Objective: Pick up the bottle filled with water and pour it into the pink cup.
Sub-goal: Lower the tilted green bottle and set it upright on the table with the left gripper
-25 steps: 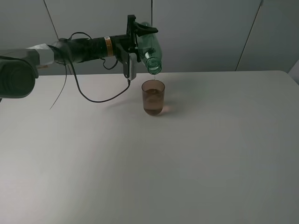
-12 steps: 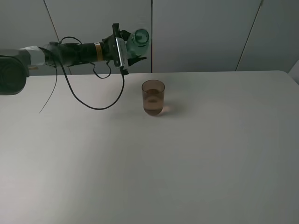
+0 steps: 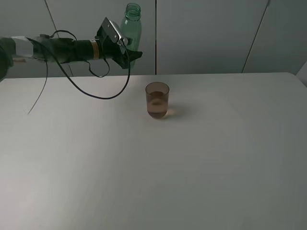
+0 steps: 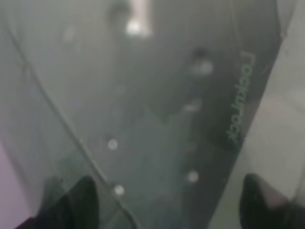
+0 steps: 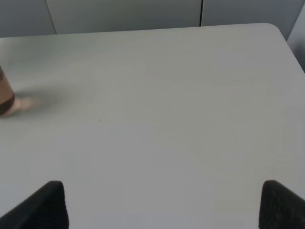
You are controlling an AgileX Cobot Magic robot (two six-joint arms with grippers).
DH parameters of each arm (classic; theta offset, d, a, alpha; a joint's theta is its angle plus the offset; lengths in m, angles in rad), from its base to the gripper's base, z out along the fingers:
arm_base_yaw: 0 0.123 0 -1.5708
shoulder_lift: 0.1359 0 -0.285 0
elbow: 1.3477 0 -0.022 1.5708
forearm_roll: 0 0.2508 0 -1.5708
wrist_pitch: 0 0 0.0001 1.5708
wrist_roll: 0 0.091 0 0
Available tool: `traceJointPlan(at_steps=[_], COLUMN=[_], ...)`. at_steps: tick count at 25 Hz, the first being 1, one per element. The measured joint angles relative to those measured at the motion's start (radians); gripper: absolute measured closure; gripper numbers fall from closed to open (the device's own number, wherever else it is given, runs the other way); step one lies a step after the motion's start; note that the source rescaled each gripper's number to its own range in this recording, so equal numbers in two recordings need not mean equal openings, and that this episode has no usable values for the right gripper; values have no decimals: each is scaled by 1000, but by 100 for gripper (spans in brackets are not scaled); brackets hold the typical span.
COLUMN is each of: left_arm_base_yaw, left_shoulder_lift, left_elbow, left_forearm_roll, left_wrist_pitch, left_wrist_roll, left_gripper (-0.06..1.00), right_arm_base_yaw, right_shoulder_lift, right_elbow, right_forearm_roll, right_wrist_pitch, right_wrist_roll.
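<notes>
bottle (image 3: 131, 26): left pincer (image 3: 123, 48) is pinching it, holding it upright, raised, left of the pink cup (image 3: 157, 100)
pink cup: sitting partly filled on worktop (image 3: 192, 167)
right pincer (image 5: 164, 207): idling spread, empty
progress: pour looking done; set-down probably remaining

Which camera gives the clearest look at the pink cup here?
Exterior high: the whole pink cup stands in view, liquid inside. Right wrist catches only a blurred sliver at the frame edge; left wrist shows just the bottle, no cup.

Left wrist view: pale green lettering (image 4: 239, 98) on bottle (image 4: 143, 119) wall, running lengthwise. "Lock" legible at one end, rest blurred, possibly "Locknlock". Yellow band (image 3: 96, 48) on left arm (image 3: 62, 50): print too small to read.
</notes>
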Motion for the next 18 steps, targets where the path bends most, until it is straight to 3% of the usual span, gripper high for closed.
traceJointPlan(at_steps=[3,9,14,18], left_arm_base_yaw=[7,9,-10,-20], left_shoulder_lift=[-97,-231,-333,-420], left_elbow=[153,432,686,857], left_forearm_roll=[-112,-446,-748,-916], left_wrist_pitch=[53,81,64,-3], left_wrist_roll=[62,216,428,516], left_gripper=[38,38,38,38], right_arm_base_yaw=[0,0,0,0], right_shoulder_lift=[0,0,0,0], right_elbow=[0,0,0,0], right_forearm_roll=[0,0,0,0], right_wrist_pitch=[0,0,0,0], right_wrist_roll=[0,0,0,0])
